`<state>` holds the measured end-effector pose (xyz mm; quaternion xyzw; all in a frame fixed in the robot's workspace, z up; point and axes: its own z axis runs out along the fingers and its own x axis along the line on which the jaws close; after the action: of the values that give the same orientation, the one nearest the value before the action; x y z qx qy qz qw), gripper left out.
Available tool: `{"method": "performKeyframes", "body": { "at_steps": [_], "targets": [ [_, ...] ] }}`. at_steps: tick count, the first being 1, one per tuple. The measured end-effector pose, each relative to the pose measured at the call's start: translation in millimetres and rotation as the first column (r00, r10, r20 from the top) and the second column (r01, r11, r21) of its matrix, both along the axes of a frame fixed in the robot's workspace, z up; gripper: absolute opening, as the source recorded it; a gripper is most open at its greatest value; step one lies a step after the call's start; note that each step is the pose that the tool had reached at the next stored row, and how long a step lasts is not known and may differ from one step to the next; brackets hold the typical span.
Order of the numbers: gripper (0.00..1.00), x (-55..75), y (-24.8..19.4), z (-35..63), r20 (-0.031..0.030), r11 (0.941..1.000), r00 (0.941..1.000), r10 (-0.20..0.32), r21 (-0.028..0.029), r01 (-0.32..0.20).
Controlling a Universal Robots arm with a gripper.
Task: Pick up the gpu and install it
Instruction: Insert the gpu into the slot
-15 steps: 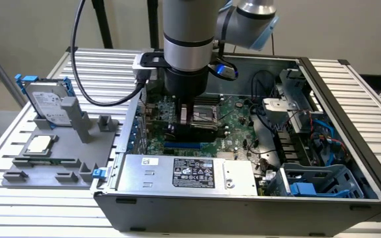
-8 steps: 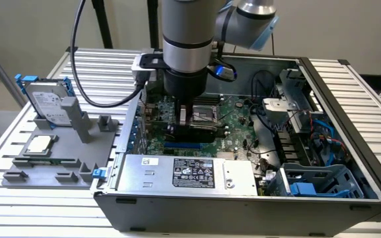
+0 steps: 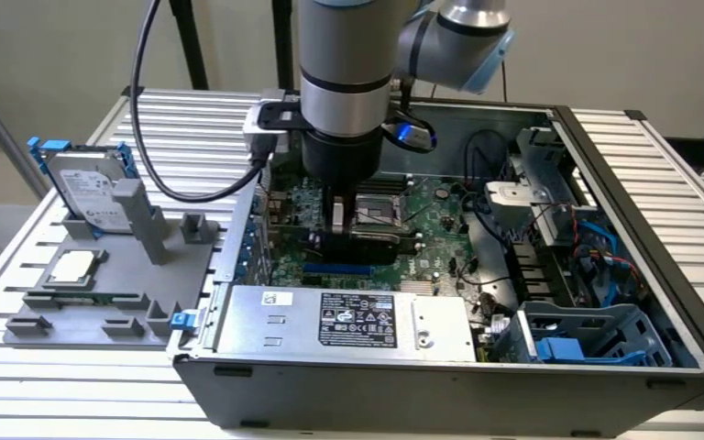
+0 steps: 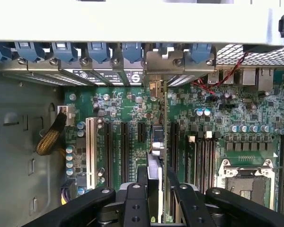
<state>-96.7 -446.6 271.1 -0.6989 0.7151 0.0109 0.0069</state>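
Note:
My gripper [image 3: 341, 229] reaches down inside the open computer case [image 3: 597, 165], over the green motherboard [image 3: 432, 206]. It is shut on the gpu [image 4: 164, 142], which stands edge-on between the black fingers [image 4: 135, 198]. The card's silver end bracket [image 4: 157, 61] sits at the case's rear slot row, beside the blue retainer clips. The card runs in line with the long black expansion slots [image 4: 124, 151]. I cannot tell whether its lower edge is seated in a slot. In the exterior view the gpu [image 3: 338, 213] shows as a dark strip under the wrist.
A silver hard drive in a blue frame [image 3: 83, 188] stands on the grey fixture plate [image 3: 34, 325] at the exterior view's left, with a CPU chip [image 3: 71, 266] beside it. The power supply [image 3: 340, 316], CPU socket [image 3: 383, 213], cables [image 3: 499, 229] and blue drive cage [image 3: 585, 335] crowd the case.

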Motion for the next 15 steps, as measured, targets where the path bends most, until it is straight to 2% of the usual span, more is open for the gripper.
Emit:
{"method": "performKeyframes", "body": {
  "at_steps": [15],
  "targets": [
    [0.0,-0.7,1.6,-2.6,0.0,1.0,1.0,0.008,0.0001,-0.008]
  ]
}}
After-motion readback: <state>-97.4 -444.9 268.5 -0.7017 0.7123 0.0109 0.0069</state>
